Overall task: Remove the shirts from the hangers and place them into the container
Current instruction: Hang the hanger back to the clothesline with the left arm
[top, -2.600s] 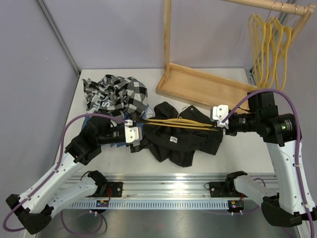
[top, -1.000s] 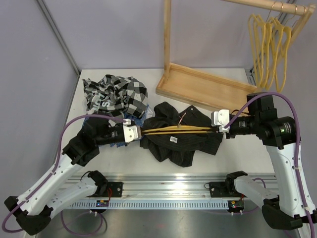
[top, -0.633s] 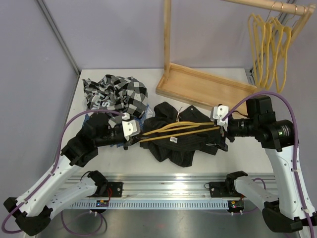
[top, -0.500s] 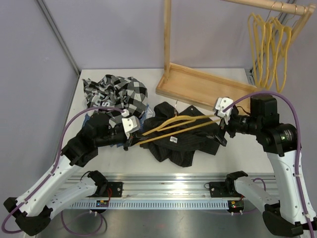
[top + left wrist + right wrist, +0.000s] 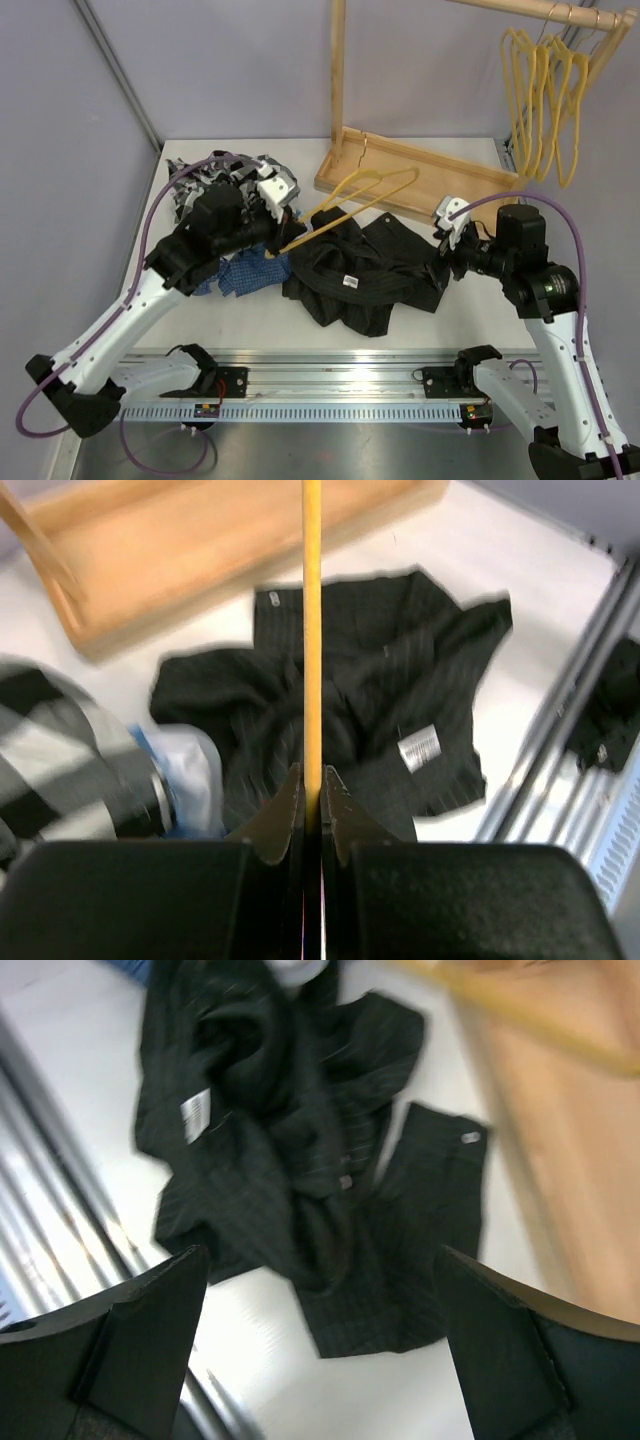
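Seen from above, the left end effector [image 5: 284, 232] is closed on one end of a yellow hanger [image 5: 385, 172]. The hanger reaches away from it, over the wooden rack base [image 5: 440, 180]. The black pinstriped shirt [image 5: 360, 275] lies crumpled on the white bench [image 5: 250, 320], just beside this end effector and between the two arms. The right end effector [image 5: 443, 262] is at the other edge of the shirt, its fingers wide apart and holding nothing. Behind the left end effector is a heap of check shirt [image 5: 185, 178], and near it on the bench lies a dark blue shirt [image 5: 240, 275]. Far beyond the right end effector, empty hangers [image 5: 540, 90] hang on a wooden rail [image 5: 560, 12]. The walls [image 5: 230, 70] are pale grey-violet.

In the left wrist view the two fingers press together on the thin yellow bar of the hanger [image 5: 311, 630], which runs straight ahead. Below it lies the black pinstriped shirt [image 5: 350, 710] with a white label [image 5: 420, 748], and the wooden rack base [image 5: 200, 540] is further ahead.

In the right wrist view, which is blurred, the dark fingers [image 5: 140, 1330] stand at both sides of the picture with nothing between them. The black pinstriped shirt [image 5: 290, 1160] lies beneath on the bench [image 5: 430, 1400].
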`<state>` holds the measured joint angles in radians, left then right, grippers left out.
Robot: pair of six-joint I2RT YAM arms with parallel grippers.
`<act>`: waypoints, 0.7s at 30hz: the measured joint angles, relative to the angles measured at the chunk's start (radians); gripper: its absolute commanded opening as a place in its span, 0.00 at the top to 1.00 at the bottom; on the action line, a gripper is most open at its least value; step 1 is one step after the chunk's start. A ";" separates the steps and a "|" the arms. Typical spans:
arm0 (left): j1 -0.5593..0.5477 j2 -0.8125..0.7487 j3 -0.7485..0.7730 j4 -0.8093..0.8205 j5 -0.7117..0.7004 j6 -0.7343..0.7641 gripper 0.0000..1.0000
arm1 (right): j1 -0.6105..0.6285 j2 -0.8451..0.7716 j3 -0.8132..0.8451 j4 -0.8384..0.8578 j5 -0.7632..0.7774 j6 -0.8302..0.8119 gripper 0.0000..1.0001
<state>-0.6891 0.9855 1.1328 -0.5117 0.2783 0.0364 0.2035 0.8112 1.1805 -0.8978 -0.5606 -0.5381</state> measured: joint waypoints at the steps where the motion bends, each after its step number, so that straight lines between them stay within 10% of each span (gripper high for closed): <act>1: 0.000 0.041 0.044 0.013 -0.004 0.001 1.00 | 0.000 -0.014 -0.043 -0.010 -0.041 -0.013 0.01; 21: 0.007 0.714 0.768 0.195 0.073 0.004 1.00 | 0.000 -0.110 -0.292 -0.068 -0.270 -0.135 0.01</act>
<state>-0.6823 1.6993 1.9003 -0.3172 0.3511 0.0406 0.2035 0.7010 0.8886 -0.9661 -0.8307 -0.6735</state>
